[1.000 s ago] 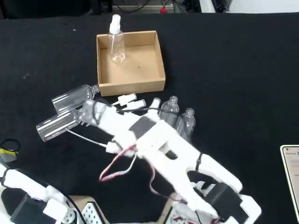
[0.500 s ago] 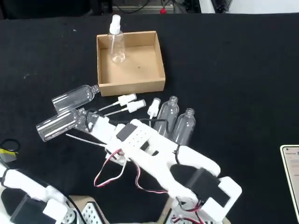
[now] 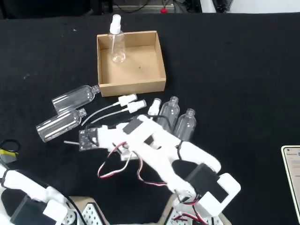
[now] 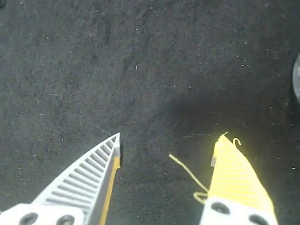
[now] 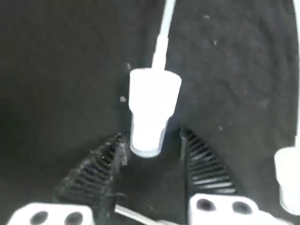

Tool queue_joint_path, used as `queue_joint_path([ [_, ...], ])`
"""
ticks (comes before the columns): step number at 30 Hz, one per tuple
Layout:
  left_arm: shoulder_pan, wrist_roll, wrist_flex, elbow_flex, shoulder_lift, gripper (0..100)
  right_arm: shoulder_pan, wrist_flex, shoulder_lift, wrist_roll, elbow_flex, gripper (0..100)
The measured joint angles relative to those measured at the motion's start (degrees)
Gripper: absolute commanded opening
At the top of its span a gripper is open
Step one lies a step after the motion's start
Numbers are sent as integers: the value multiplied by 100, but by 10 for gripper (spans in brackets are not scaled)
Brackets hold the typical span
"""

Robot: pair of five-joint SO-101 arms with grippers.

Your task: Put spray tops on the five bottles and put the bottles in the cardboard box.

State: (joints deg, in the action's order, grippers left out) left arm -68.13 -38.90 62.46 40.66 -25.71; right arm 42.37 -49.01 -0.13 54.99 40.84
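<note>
The cardboard box (image 3: 131, 84) holds one capped bottle (image 3: 116, 44). Two uncapped bottles (image 3: 75, 97) (image 3: 58, 125) lie to the box's front left, and two more (image 3: 169, 112) (image 3: 185, 124) lie in front of it. Three loose spray tops (image 3: 126, 99) (image 3: 136, 106) (image 3: 153, 107) lie between. My right gripper (image 3: 86, 139) (image 5: 152, 138) sits low over the cloth, part open around a white spray top (image 5: 152, 110) whose tube (image 3: 70, 142) points away from the wrist. My left gripper (image 4: 168, 138) hangs open over bare black cloth.
The left arm's base (image 3: 28, 197) rests at the front left corner. A black ring with a yellow piece (image 3: 7, 149) lies at the left edge, and a white card (image 3: 293, 164) at the right edge. The right half of the cloth is free.
The right arm turned and came straight down over the spray top on the cloth. The top's tube has turned slightly.
</note>
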Motion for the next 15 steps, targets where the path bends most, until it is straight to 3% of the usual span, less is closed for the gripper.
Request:
queue_joint_path([
  [10,0,0,0,0,0,307,-466,0,-18,-914,-607,173],
  [15,0,-229,0,0,0,307,-466,-932,-554,-1424,-993,173],
])
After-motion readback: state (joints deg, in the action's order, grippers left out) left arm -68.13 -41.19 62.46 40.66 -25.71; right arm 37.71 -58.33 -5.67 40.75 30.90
